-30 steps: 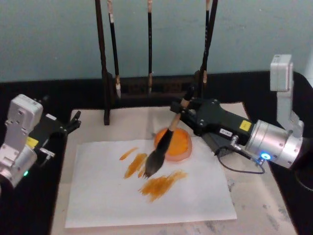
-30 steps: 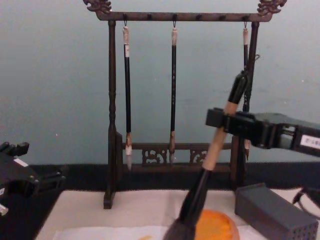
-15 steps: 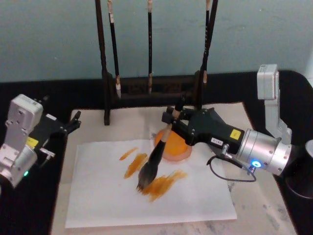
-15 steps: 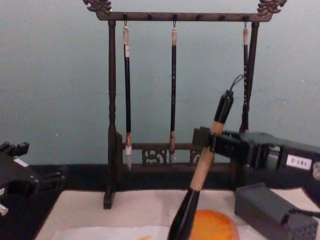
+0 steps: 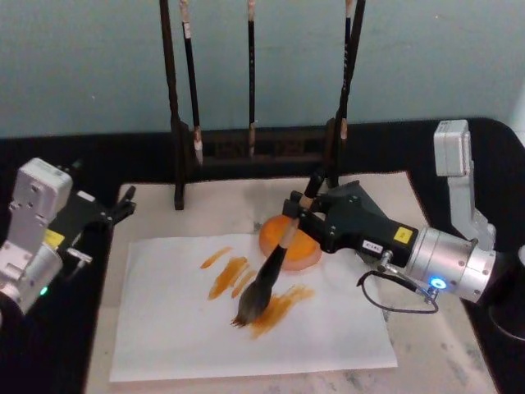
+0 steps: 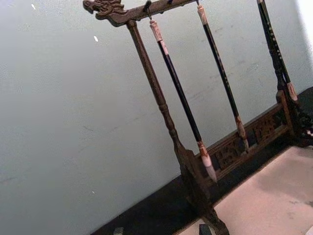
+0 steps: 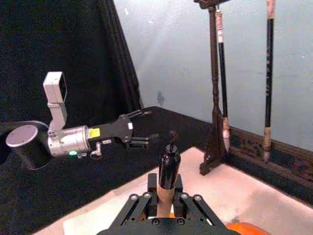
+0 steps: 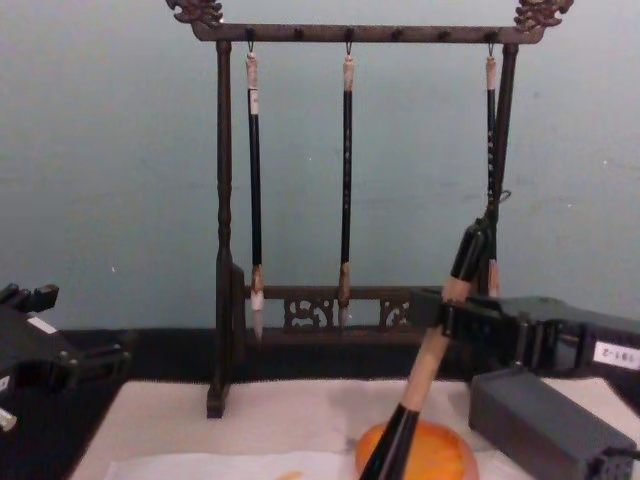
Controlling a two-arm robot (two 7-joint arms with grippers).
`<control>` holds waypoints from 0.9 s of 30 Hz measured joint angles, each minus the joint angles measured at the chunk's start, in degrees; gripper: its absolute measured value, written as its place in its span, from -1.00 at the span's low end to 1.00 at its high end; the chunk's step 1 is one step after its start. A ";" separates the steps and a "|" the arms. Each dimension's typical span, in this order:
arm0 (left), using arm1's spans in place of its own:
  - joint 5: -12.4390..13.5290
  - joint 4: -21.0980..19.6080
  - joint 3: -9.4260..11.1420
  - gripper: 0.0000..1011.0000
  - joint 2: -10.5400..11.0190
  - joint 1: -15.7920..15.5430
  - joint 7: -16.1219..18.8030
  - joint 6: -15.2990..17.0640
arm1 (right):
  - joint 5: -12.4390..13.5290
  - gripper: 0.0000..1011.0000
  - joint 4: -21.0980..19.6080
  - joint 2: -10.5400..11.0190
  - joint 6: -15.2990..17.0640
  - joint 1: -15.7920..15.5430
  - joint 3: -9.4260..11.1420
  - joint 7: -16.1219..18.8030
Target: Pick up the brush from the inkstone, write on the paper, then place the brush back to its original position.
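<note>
Right tool [image 5: 297, 215]: clamped on the tan handle of the brush [image 5: 273, 263], mid-worktop. Bristles: pressed on the paper [image 5: 180, 328], near side of the inkstone [image 5: 305, 253], shifted slightly rightward along the orange stroke [image 5: 283, 302] since half a second ago; writing underway, return pending. Left tool [image 5: 121, 207]: parked at left edge, jaws apart

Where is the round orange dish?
Head view: the round orange dish sits right of centre, by the white paper, under the thick wooden brush in the right claw.
</note>
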 joint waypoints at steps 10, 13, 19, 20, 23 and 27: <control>0.00 0.00 0.00 0.98 0.00 0.00 0.00 0.00 | 0.44 -0.65 0.06 1.07 0.37 -0.42 1.25 -0.83; 0.00 0.00 0.00 0.98 0.00 0.00 0.00 0.00 | 0.49 -0.65 -0.02 1.39 0.41 -0.58 1.63 -1.07; 0.00 0.00 0.00 0.98 0.00 0.00 0.00 0.00 | 0.56 -0.65 -0.36 2.14 0.44 -0.99 2.52 -1.62; 0.00 0.00 0.00 0.98 0.00 0.00 0.00 0.00 | 0.56 -0.65 -0.38 2.20 0.43 -1.03 2.60 -1.67; 0.00 0.00 0.00 0.98 0.00 0.00 0.00 0.00 | 0.54 -0.65 -0.55 2.41 0.41 -1.19 2.95 -1.86; 0.00 0.00 0.00 0.98 0.00 0.00 0.00 0.00 | 0.54 -0.65 -0.66 2.55 0.41 -1.34 3.23 -1.95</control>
